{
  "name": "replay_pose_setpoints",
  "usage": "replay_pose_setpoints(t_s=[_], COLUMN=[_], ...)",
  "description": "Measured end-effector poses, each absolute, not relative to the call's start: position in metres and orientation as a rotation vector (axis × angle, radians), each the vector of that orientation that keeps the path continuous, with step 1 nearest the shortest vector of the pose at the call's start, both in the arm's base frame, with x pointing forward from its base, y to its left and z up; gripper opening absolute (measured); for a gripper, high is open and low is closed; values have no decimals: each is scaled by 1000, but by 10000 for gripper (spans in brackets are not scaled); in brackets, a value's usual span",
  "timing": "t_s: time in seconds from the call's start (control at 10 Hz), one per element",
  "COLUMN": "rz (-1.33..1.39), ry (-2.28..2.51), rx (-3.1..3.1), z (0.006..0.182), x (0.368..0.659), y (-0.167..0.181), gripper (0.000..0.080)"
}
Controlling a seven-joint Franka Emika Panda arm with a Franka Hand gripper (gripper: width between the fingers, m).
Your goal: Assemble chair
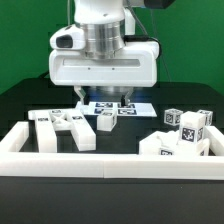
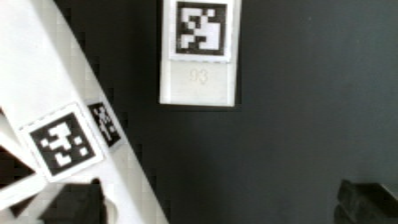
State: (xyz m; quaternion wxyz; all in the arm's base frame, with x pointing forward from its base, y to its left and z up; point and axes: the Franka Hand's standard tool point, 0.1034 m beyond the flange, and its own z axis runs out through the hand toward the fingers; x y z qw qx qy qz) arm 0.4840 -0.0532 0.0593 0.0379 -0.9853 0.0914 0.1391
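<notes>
Black table (image 1: 20, 108), green backdrop (image 1: 20, 40). Gripper (image 1: 103, 101), jaws spread wide and empty, hangs above the marker board (image 1: 137, 108) toward the far edge. Chair parts (image 1: 62, 126) lie in two crowded heaps along the front edge. Likely fault: a descending finger strikes a neighbouring piece, skewing the grasp.

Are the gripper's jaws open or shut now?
Open. In the wrist view the gripper has its jaws far apart, with white chair parts and dark table in view between them; they hold nothing.

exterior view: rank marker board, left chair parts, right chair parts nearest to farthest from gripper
1. marker board, right under the gripper
2. left chair parts, exterior view's left
3. right chair parts, exterior view's far right
</notes>
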Motion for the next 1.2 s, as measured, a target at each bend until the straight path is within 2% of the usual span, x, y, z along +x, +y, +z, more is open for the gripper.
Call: replay_pose_setpoints(t_s=[0.7, 0.9, 1.2], rz=[1060, 1069, 1074], ry=[275, 280, 281], rx=[-2785, -2787, -2785], z=[51, 44, 43], x=[470, 471, 470], y=[-52, -54, -53], gripper=[649, 649, 649])
